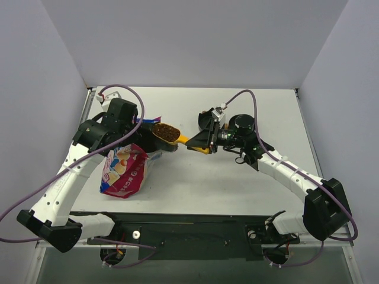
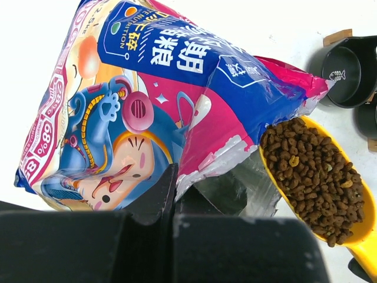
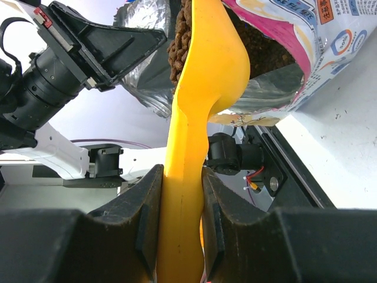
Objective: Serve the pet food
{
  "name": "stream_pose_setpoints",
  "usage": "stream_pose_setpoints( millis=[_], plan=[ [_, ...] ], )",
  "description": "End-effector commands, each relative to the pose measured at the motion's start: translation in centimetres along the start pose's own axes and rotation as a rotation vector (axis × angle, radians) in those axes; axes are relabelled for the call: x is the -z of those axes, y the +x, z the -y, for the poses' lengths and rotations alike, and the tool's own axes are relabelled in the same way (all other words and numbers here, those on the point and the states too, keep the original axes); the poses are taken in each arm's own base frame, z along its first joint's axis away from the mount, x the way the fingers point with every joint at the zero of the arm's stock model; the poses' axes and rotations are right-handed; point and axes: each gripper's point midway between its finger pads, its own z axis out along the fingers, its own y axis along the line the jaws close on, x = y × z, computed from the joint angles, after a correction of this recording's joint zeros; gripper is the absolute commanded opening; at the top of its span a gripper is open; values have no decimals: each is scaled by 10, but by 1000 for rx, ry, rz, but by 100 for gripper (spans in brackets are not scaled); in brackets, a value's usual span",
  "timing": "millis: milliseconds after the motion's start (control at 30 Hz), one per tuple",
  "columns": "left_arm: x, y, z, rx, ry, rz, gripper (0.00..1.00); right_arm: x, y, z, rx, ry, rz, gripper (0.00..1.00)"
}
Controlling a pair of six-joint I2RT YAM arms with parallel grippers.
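Note:
The pet food bag (image 1: 123,171) stands on the table, colourful front showing, also in the left wrist view (image 2: 147,94). My left gripper (image 1: 151,151) is shut on the bag's open top edge (image 2: 172,187). My right gripper (image 1: 204,141) is shut on the handle of the yellow-orange scoop (image 3: 197,76). The scoop's bowl (image 1: 167,134) is heaped with brown kibble (image 2: 312,177) and sits level just outside the bag's mouth. The kibble also shows in the right wrist view (image 3: 178,44), with more inside the bag (image 3: 259,41).
Two small black bowls (image 2: 347,68) stand just beyond the bag's mouth, the second one (image 2: 368,118) cut by the frame edge. In the top view they are partly hidden under my right arm. Grey walls close in the table on three sides.

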Motion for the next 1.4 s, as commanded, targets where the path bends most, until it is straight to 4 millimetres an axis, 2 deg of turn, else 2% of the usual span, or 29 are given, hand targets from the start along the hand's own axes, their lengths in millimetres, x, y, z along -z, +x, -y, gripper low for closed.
stream_pose_setpoints(
  millis=[0,33,167,200,233,267,333,400,433,467,533,567,633,767,933,1100,1367],
  plan=[
    [11,-43,41,146,169,135,0,8,3,-31,118,-126,-7,0],
    [12,-43,43,148,181,133,0,8,5,-32,122,-133,-16,0],
    [12,-44,48,148,208,132,0,-10,21,-9,154,-44,-107,0],
    [12,-42,49,142,217,124,0,-17,23,-12,153,-57,-117,0],
    [13,-43,50,145,222,127,0,-21,20,-24,178,-113,-105,0],
    [13,-42,50,144,223,124,0,-23,22,-26,130,-127,-127,0],
    [13,-41,47,144,222,126,0,-20,14,-24,122,-130,-97,0],
    [13,-40,45,147,220,127,0,-26,13,-22,120,-126,-101,0],
    [12,-39,45,146,221,124,0,-30,13,-34,118,-153,-114,0],
    [12,-40,45,148,219,123,0,-33,12,-37,117,-164,-119,0],
    [15,-42,45,141,222,125,0,-29,8,-43,122,-172,-92,0],
    [15,-43,45,138,221,127,0,-28,8,-32,120,-140,-89,0],
    [16,-43,43,138,216,134,0,-27,14,-28,124,-127,-100,0],
    [16,-44,41,138,210,137,0,-18,15,-37,105,-175,-91,0],
    [16,-46,40,142,206,142,0,-7,17,-33,87,-185,-77,0],
    [14,-48,40,144,193,144,0,8,15,-41,66,-240,-55,0],
    [6,-48,40,154,155,130,0,26,13,-39,87,-215,-24,0]
  ],
)
